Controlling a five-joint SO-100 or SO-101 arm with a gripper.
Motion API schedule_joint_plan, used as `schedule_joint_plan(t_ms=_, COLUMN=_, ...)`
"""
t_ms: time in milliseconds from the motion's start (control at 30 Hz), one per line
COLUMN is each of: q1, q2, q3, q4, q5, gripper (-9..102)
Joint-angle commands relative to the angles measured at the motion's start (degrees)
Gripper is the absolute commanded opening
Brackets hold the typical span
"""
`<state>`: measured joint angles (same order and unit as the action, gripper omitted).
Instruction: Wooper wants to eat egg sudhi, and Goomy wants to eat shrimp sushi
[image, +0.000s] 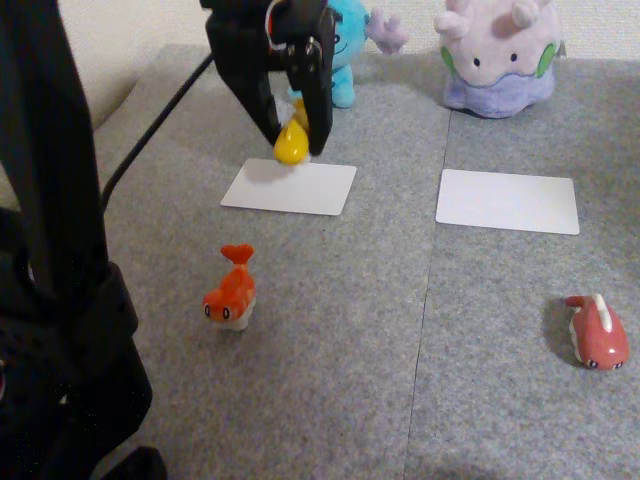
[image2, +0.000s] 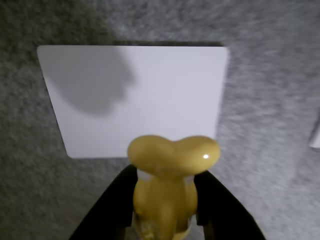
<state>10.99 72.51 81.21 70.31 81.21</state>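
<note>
My gripper (image: 296, 138) hangs over the back edge of the left white card (image: 289, 187), shut on the yellow egg sushi (image: 291, 144), which is held clear of the mat. In the wrist view the egg sushi (image2: 170, 170) sits between the dark fingers (image2: 107, 210), forked tail up, above the white card (image2: 135, 100). Wooper (image: 350, 45), light blue, stands behind that card, largely hidden by the gripper. Goomy (image: 498, 55), pale lilac, stands behind the right white card (image: 507, 201). The orange shrimp sushi (image: 232, 291) lies on the mat in front of the left card.
A dark-red white-striped sushi toy (image: 597, 333) lies at the front right. The arm's black base (image: 60, 330) and a cable (image: 150, 135) take up the left side. A seam (image: 428, 300) runs down the grey mat.
</note>
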Motion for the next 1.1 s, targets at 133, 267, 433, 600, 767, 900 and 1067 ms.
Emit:
schedule_joint_plan(t_ms=133, q1=-4.92, q2=-3.43, q3=-3.43, q4=-3.96, q5=5.63, gripper=2)
schedule_joint_plan(t_ms=267, q1=-5.19, q2=-6.15, q3=-3.43, q4=-4.92, q5=5.98, gripper=2)
schedule_joint_plan(t_ms=433, q1=-3.87, q2=-8.09, q3=-3.43, q4=-5.63, q5=5.98, gripper=3)
schedule_joint_plan(t_ms=600, q1=-3.78, q2=-8.70, q3=-3.43, q4=-5.71, q5=5.71, gripper=7)
schedule_joint_plan(t_ms=767, q1=-3.52, q2=-7.65, q3=-3.43, q4=-5.19, q5=5.98, gripper=26)
schedule_joint_plan(t_ms=900, q1=-3.52, q2=-5.80, q3=-3.43, q4=-5.10, q5=5.98, gripper=39)
schedule_joint_plan(t_ms=1067, q1=-3.60, q2=1.49, q3=-3.43, q4=-3.16, q5=5.98, gripper=41)
